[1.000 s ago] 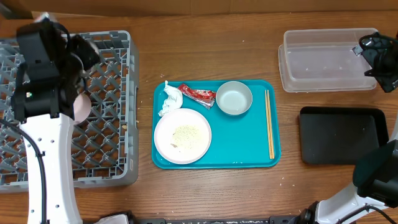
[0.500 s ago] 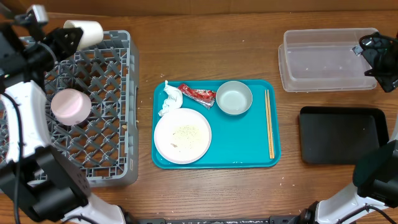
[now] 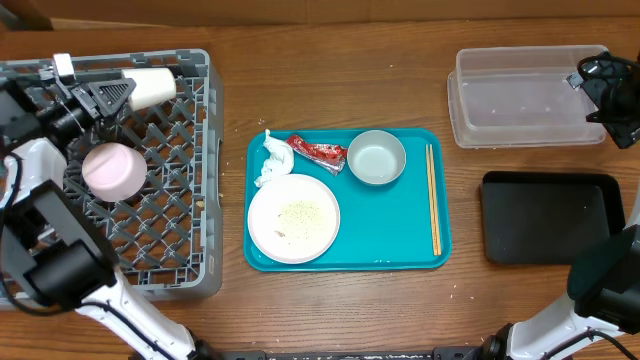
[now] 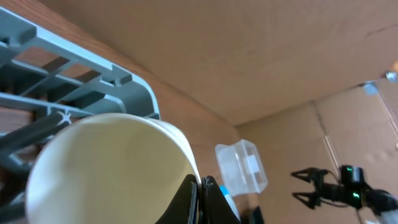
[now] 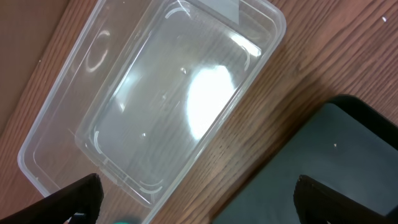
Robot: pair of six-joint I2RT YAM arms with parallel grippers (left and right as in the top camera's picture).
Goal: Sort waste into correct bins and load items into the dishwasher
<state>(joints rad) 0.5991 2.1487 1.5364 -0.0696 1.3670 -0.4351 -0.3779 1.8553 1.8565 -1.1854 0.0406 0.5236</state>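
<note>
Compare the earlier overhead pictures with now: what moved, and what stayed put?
The left gripper, shut on the white cup, swung clear of the pink bowl to the rack's far edge, then drew the cup nearer. The teal tray and open right gripper stayed.

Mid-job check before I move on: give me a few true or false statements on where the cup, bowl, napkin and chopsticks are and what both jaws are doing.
1. The left gripper holds the white cup over the dish rack. True.
2. The metal bowl is already in the rack. False: it sits on the teal tray.
3. The napkin lies in the clear tub. False: it is on the teal tray, beside the plate.
4. The right gripper has its jaws open, holding nothing. True.
5. The chopsticks lie in the black tray. False: they lie along the right side of the teal tray.
</note>
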